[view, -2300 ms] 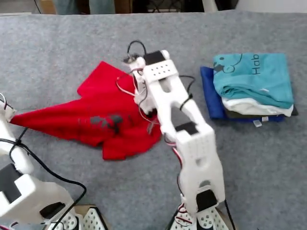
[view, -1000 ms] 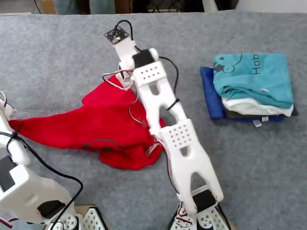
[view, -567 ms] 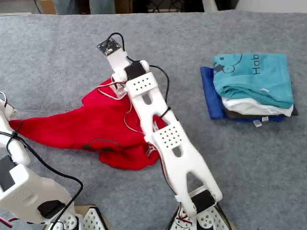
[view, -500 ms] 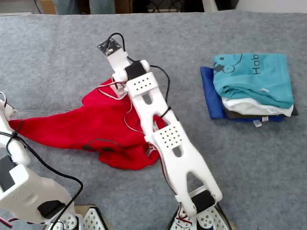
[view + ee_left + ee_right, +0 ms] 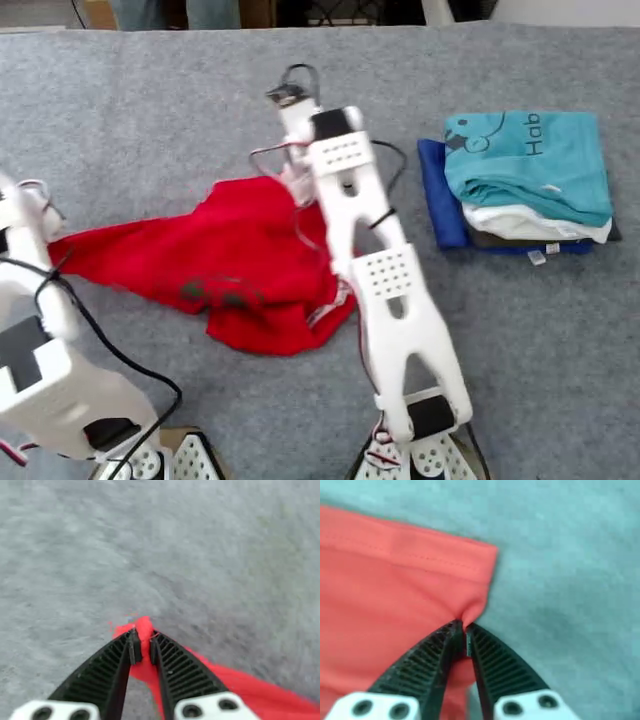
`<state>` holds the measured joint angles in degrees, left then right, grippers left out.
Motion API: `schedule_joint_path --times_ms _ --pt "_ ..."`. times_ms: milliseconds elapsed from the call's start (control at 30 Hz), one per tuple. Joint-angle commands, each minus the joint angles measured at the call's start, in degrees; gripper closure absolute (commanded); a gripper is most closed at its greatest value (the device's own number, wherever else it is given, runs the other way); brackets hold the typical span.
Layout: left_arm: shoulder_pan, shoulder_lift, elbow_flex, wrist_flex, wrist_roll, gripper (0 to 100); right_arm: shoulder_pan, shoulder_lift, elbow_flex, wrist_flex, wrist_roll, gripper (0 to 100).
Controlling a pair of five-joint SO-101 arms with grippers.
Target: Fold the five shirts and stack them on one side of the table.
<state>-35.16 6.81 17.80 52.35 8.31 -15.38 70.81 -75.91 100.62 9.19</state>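
- Both pairs of jaws are pressed onto cloth: the left gripper (image 5: 142,647) pinches a corner of the red shirt (image 5: 240,260), and the right gripper (image 5: 464,630) pinches its hem near another corner.
- It seems the last shirt is being spread for folding; the folded stack (image 5: 530,180) lies well apart.
- Next, I think, both arms must pull it flat on the table (image 5: 150,100).

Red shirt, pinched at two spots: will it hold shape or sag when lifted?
Probably floppy: the red shirt lies creased and bunched between both grips. Likely light, since thin folds pinched by the left gripper and right gripper hold it.
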Motion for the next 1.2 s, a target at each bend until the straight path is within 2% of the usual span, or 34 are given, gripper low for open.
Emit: schedule_joint_path --times_ms 0,100,200,300,367,700,800,1167 --pt "3.91 -0.35 -2.59 1.67 -4.57 97 3.69 -9.89 11.30 0.62 1.41 98.4" --pt "8.31 -0.26 -2.24 3.78 -9.14 97 3.34 -13.93 18.33 0.62 8.70 97.4" --pt "11.21 -0.26 -0.04 2.81 -9.67 97 3.52 -17.01 18.86 0.53 7.74 86.2" --pt "11.30 -0.26 0.75 1.41 -9.58 97 4.22 -19.47 15.69 -0.35 7.03 73.0" --pt "11.30 -0.26 0.84 1.14 -9.58 97 4.48 -19.56 12.44 -1.32 6.95 69.4" --pt "11.30 -0.26 0.84 1.05 -9.58 97 1.05 -13.93 9.71 -10.81 6.59 77.6" --pt "11.30 -0.26 0.84 1.05 -9.58 97 1.41 -10.59 9.71 -11.52 3.78 77.6" --pt "11.30 -0.26 0.84 1.05 -9.58 97 0.44 -9.54 3.47 -1.41 3.96 77.7"
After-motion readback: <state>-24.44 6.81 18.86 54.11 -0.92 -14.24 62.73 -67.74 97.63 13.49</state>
